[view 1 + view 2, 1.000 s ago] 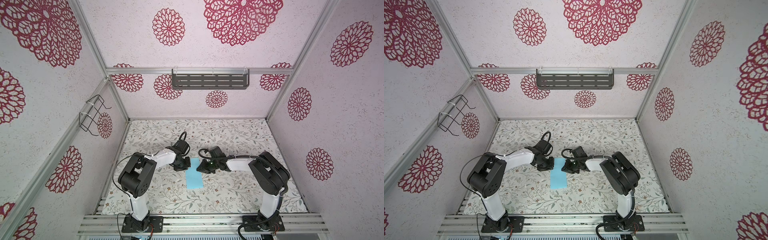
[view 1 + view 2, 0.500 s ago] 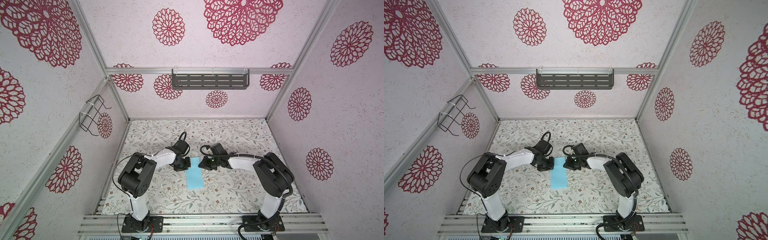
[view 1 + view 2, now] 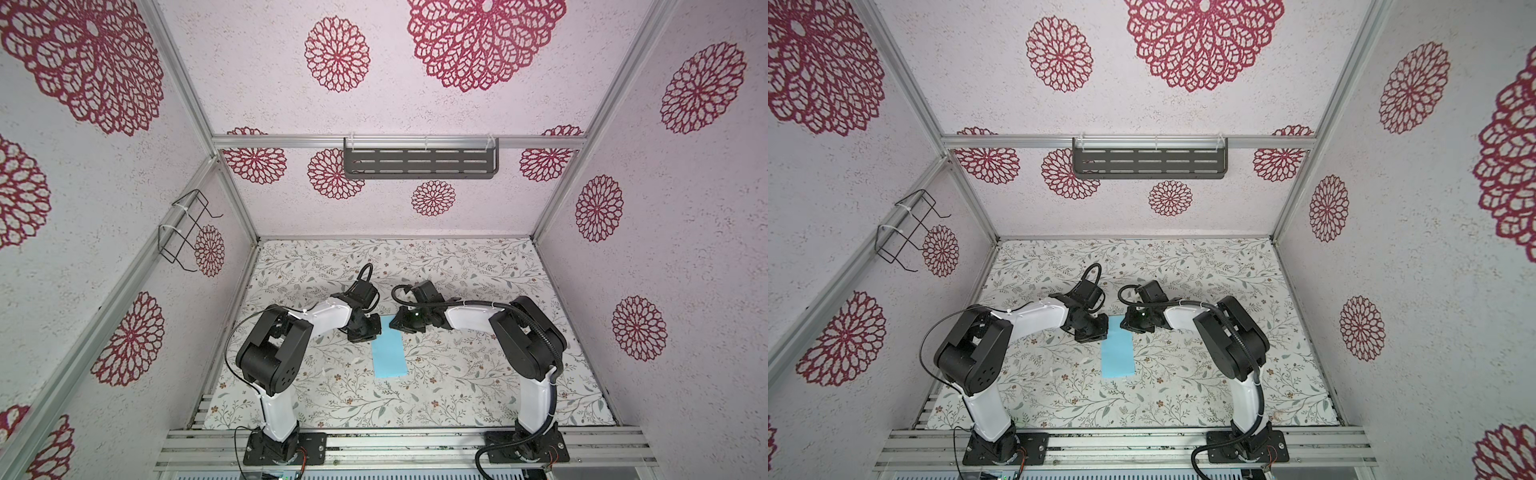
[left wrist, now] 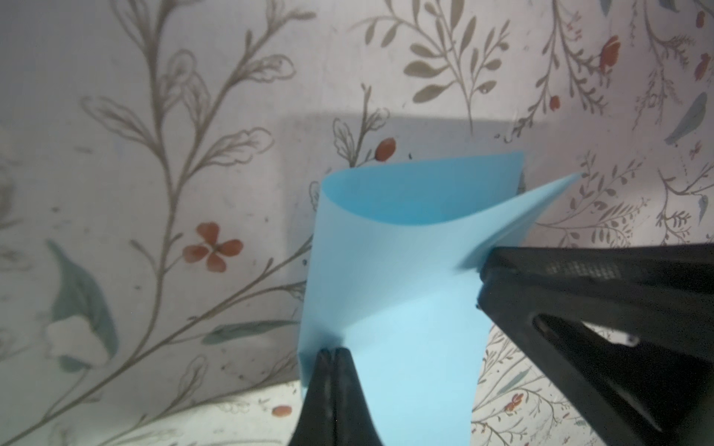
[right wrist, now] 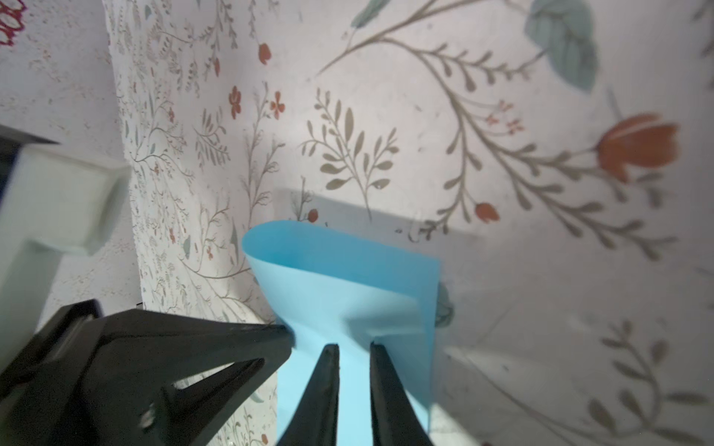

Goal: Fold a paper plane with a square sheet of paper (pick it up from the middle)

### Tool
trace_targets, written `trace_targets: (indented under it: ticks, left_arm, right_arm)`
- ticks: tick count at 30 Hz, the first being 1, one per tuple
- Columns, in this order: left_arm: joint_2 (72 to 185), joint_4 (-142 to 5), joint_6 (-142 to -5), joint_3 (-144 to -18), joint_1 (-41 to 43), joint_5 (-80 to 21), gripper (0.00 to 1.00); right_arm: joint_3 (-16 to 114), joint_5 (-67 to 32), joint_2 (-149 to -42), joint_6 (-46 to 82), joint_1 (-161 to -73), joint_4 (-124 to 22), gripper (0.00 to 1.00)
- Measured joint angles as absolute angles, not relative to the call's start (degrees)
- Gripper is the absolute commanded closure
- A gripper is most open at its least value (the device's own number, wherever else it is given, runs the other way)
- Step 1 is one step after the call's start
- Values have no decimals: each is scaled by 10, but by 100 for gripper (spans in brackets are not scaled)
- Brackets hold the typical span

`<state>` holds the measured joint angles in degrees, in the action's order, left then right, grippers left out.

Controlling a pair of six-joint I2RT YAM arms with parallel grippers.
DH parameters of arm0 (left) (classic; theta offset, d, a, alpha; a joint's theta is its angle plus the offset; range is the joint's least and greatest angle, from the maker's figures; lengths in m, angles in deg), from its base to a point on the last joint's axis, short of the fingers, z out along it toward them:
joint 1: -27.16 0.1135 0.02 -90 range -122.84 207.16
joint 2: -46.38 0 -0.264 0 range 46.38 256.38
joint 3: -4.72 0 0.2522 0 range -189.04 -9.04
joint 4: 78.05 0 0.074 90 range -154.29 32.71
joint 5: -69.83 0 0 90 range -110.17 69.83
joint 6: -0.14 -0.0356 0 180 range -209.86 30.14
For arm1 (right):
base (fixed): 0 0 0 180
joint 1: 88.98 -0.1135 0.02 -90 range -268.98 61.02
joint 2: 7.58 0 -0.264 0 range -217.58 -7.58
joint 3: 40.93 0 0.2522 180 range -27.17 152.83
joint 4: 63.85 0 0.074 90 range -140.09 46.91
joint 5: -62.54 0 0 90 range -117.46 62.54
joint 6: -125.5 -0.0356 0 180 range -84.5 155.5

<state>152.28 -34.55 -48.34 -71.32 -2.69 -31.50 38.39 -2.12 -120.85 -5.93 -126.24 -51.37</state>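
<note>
The square sheet of paper (image 3: 389, 351) is light blue and lies doubled over as a narrow strip mid-table in both top views (image 3: 1118, 353). Its far end curls up off the mat (image 4: 405, 216). My left gripper (image 3: 375, 331) is shut on one raised corner of the paper (image 4: 333, 350). My right gripper (image 3: 395, 326) meets it from the other side. Its jaws (image 5: 354, 345) stand a narrow gap apart with blue paper (image 5: 340, 278) showing between them. Its tip touches the lifted layer. No paper plane is in view.
A floral mat (image 3: 478, 374) covers the table. A dark slotted shelf (image 3: 419, 162) hangs on the back wall and a wire basket (image 3: 187, 232) on the left wall. Aluminium rails (image 3: 395, 440) carrying both arm bases run along the front edge.
My right gripper has moved a little left and towards the back, closer to the left gripper at the paper's far end. The left arm and the strip have stayed put.
</note>
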Motion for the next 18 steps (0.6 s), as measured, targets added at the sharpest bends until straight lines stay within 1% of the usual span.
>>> trace_targets:
  ticks: [18]
  left_arm:
    - [1522, -331, -491, -716, -27, -320, 97]
  right_arm:
    - [386, -24, -1214, -39, -1258, -503, 81]
